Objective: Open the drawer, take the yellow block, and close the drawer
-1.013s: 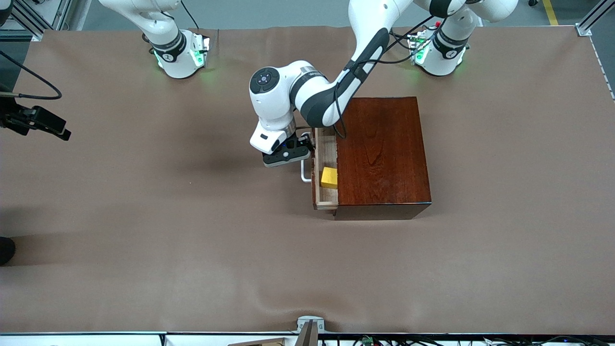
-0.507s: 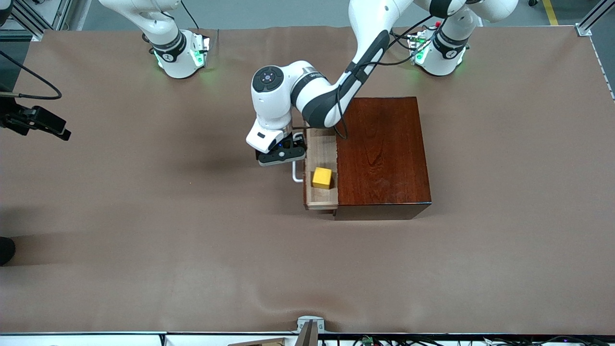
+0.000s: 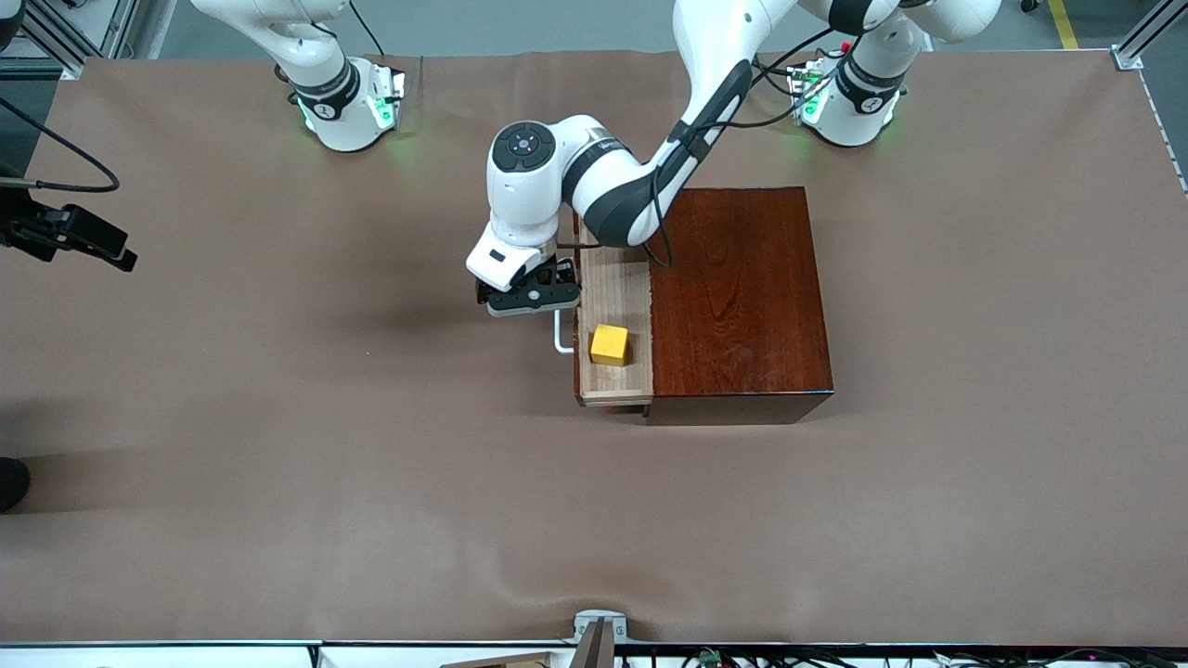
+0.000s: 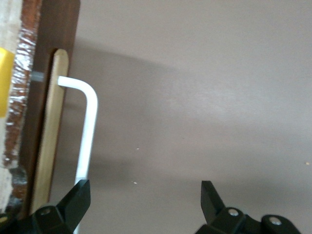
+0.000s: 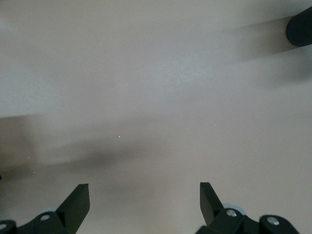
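The drawer (image 3: pixel 614 288) stands pulled out of the mahogany box (image 3: pixel 738 297) toward the right arm's end of the table. Its pale tray holds the yellow block (image 3: pixel 610 344), seen as a yellow sliver (image 4: pixel 4 80) in the left wrist view. My left gripper (image 3: pixel 527 299) is at the white handle (image 3: pixel 561 336), open. One of its fingers (image 4: pixel 78 195) sits against the handle bar (image 4: pixel 87 126), and the bar is between the fingers of this gripper (image 4: pixel 144 187). My right gripper (image 5: pixel 145 195) waits, open, over bare table; it shows in the front view.
My black right gripper juts in at the right arm's end of the table. A metal bracket (image 3: pixel 599 631) sits at the table edge nearest the front camera. Brown tabletop (image 3: pixel 325 464) spreads around the box.
The drawer has slid farther out toward the right arm's end, with my left gripper moving along at the handle. More of the tray and the whole yellow block now show.
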Robot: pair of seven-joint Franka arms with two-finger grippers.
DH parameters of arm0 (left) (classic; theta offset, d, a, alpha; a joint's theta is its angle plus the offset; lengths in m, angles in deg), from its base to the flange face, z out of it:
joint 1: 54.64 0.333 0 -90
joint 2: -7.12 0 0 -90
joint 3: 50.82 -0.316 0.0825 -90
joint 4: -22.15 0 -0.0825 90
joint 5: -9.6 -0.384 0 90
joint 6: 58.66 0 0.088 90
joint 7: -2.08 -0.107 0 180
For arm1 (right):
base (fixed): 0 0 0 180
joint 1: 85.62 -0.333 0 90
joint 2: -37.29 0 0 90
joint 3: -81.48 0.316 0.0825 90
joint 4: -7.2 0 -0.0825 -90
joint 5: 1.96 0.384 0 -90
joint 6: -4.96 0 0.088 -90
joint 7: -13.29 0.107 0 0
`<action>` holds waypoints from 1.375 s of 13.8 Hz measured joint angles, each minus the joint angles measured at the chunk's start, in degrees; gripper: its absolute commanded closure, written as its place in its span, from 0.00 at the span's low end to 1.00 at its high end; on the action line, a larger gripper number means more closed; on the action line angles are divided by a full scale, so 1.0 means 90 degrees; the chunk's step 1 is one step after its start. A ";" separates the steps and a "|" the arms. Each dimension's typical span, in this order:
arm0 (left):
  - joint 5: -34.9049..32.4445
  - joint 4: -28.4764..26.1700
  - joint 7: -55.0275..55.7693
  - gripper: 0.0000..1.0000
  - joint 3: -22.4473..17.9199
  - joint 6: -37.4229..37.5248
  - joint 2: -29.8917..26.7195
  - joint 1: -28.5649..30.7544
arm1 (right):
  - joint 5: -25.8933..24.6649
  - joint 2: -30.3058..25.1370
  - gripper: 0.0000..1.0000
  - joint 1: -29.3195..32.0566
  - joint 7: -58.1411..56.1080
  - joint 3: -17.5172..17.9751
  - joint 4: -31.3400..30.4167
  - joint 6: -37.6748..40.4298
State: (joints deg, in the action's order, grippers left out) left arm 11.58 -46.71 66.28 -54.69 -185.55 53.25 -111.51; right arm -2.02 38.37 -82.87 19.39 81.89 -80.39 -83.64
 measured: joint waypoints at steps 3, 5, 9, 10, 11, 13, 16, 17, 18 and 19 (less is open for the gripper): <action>0.0011 0.0001 0.0000 0.00 0.0005 -0.0045 0.0000 0.0000 | 0.0000 0.0000 0.00 0.0000 0.0000 0.0000 0.0000 0.0000; 0.0012 0.0017 0.0000 0.00 0.0005 -0.0065 0.0001 0.0003 | 0.0000 0.0000 0.00 0.0000 0.0000 0.0000 0.0000 0.0000; 0.0163 0.0209 0.0006 0.00 -0.0013 -0.0129 -0.0047 0.0222 | 0.0000 0.0000 0.00 0.0000 0.0000 0.0000 0.0000 -0.0001; 0.0188 0.0266 0.0006 0.00 -0.0014 -0.0140 -0.0129 0.0351 | 0.0000 0.0000 0.00 0.0000 0.0000 0.0000 0.0000 -0.0001; 0.0226 0.0315 0.0007 0.00 -0.0016 -0.0143 -0.0255 0.0491 | 0.0000 0.0000 0.00 0.0000 0.0000 0.0000 0.0000 -0.0001; 0.0317 0.0348 0.0063 0.00 -0.0030 -0.0140 -0.0615 0.0758 | 0.0000 0.0000 0.00 0.0000 0.0000 0.0000 0.0000 -0.0002; 0.0436 0.0348 0.0196 0.00 -0.0047 -0.0078 -0.1182 0.1155 | 0.0000 0.0000 0.00 0.0000 0.0000 0.0000 0.0000 -0.0006; 0.0497 0.0346 0.0228 0.00 -0.0059 -0.0037 -0.1340 0.1284 | 0.0000 0.0000 0.00 0.0000 0.0000 0.0000 0.0000 -0.0008; 0.0528 0.0344 0.0268 0.00 -0.0070 0.0080 -0.1496 0.1434 | 0.0000 0.0000 0.00 0.0000 0.0000 0.0001 0.0000 -0.0008; 0.0535 0.0341 0.0293 0.00 -0.0079 0.0284 -0.1647 0.1615 | 0.0000 0.0000 0.00 0.0000 0.0000 0.0004 0.0000 -0.0008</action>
State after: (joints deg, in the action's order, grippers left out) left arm 16.40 -43.65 68.91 -55.40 -183.00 38.43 -96.98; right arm -2.02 38.37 -82.87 19.39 81.92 -80.39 -83.71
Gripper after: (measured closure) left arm 0.000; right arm 0.000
